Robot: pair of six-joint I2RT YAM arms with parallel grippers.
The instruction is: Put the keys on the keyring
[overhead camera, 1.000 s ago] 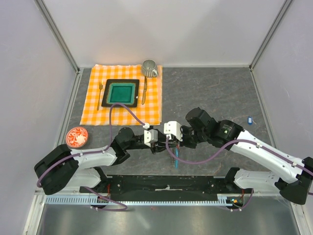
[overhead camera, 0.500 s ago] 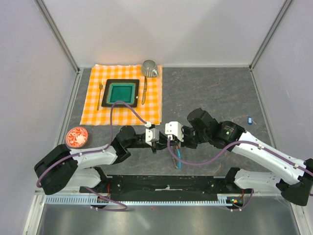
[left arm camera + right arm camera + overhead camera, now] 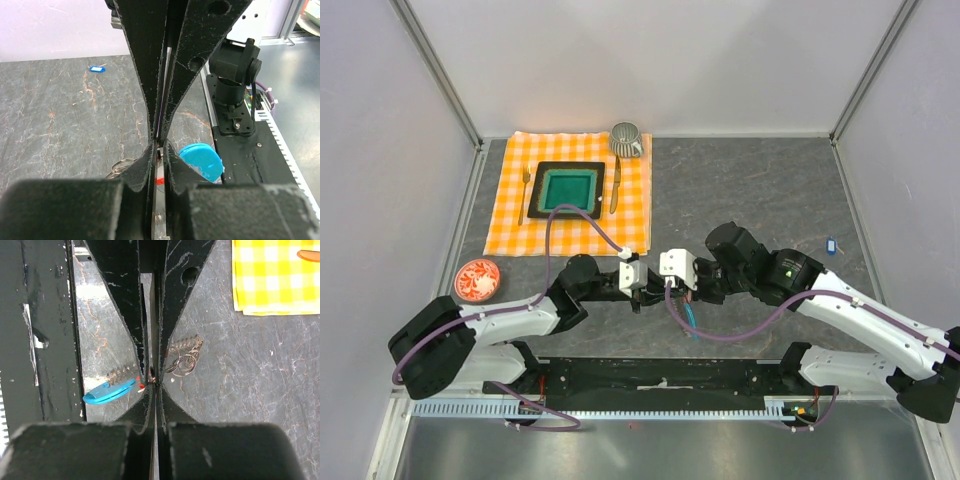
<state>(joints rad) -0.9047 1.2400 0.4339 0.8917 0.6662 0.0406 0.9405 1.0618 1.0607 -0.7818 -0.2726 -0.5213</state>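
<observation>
Top view high, looking down, wrist views low and close, all sharing the grey table [image 3: 750, 190]

Green plate [image 3: 568, 189] on checked cloth [image 3: 510, 235], red saucer [image 3: 477, 281] nearby

The left hand [image 3: 159, 154] hides most of the blue thing [image 3: 159, 181].
</observation>
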